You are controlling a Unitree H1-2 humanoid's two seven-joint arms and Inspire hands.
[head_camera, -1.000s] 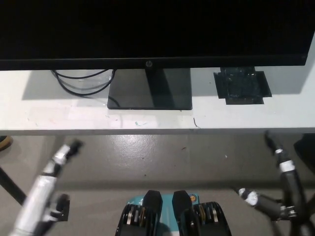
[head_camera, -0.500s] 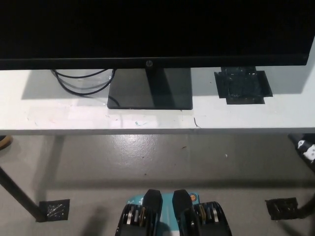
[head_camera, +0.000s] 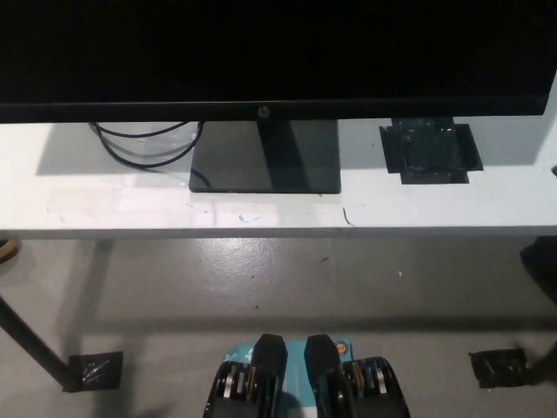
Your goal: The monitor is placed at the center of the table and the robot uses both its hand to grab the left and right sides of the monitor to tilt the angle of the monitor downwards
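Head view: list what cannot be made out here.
- Both hands: outside the head view's frame, so their state is unknown.
- Monitor: top and side edges cut off by the frame, tilt unreadable.
- Cable: its ends hidden behind the monitor.
- Black patch on the table: too dark to identify.

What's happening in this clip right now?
Nothing is being handled at this moment. The black monitor stands on its base on the white table, with cables behind on the left and a black tape patch to the right. Neither robot hand is in view, so the monitor is not gripped.
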